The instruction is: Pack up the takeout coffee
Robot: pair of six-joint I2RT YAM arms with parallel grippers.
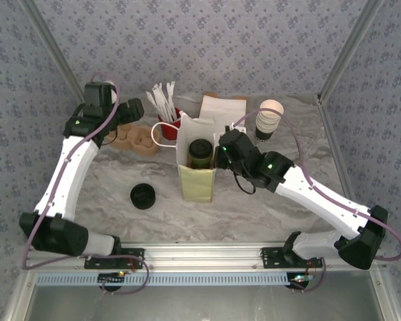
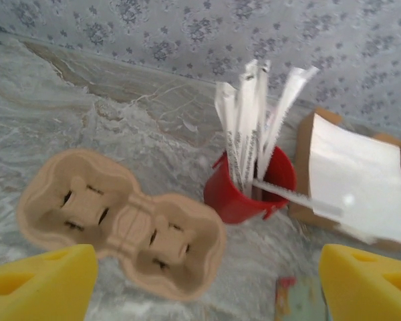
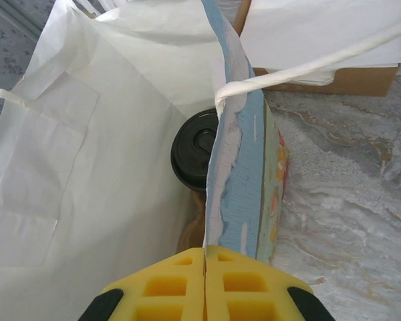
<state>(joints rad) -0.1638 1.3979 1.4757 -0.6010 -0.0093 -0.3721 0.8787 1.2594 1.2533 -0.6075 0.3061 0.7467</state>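
The coffee [image 1: 200, 152] stood lid-up inside the bag [image 1: 196, 186]. The right end effector [image 3: 204, 257] was pinched shut on the bag's right wall, probably to hold its mouth open. The left end effector [image 2: 207, 284], spread wide and empty, hung left of the bag over a cup tray [image 2: 120, 224].

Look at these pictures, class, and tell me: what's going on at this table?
The right pincer is shut on one side wall of the paper bag, which stands open in the middle of the table. The lidded coffee already sits upright inside the bag. The left pincer is open and holds nothing. It hangs over the cardboard carrier, next to a red cup of wrapped straws.
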